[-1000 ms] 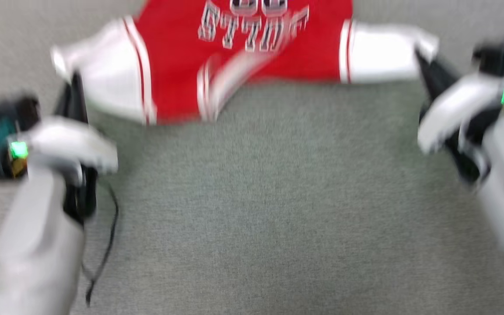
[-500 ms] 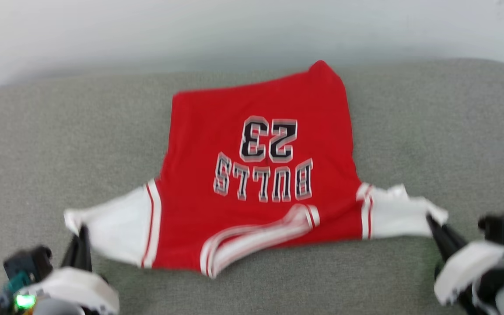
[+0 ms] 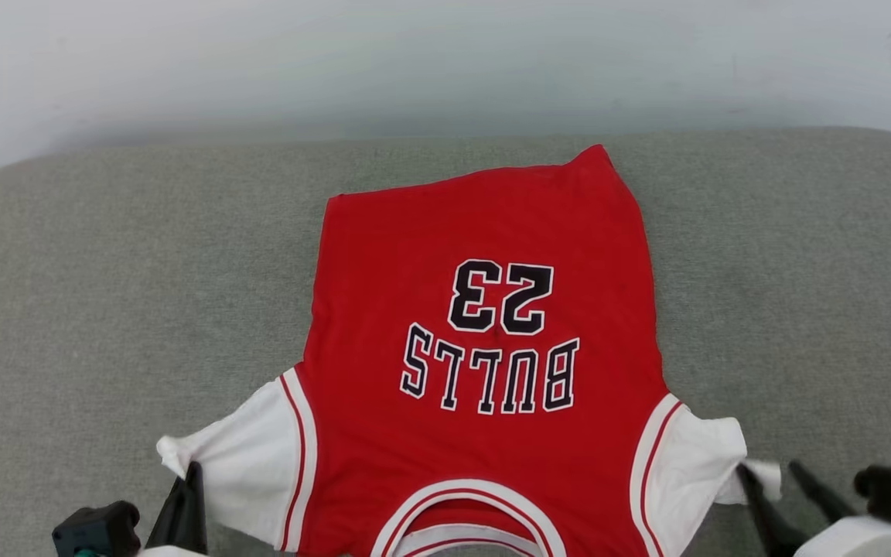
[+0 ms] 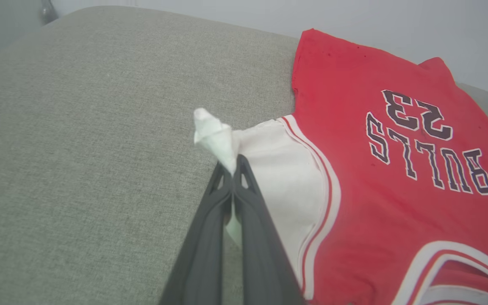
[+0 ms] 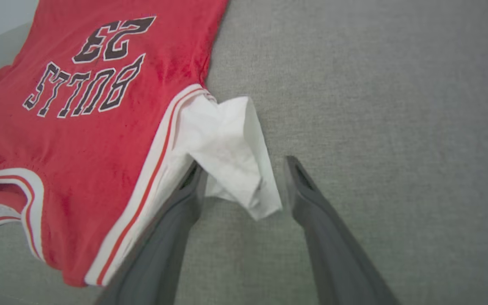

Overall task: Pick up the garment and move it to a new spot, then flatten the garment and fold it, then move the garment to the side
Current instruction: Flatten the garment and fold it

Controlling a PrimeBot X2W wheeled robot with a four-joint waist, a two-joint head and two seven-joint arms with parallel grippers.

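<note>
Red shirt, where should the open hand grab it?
Grab the red shirt by its white sleeve tip, coming in low from the right. That tip sticks out past the red body over the grey cushion and lies inside the open right hand. The left hand pinches the other sleeve likewise.

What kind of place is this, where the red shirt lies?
Probably indoors, on an upholstered seat or padded bench: the grey surface is woven cloth with rounded corners, a plain pale wall rises behind it, and the red jersey lies spread on it.
</note>
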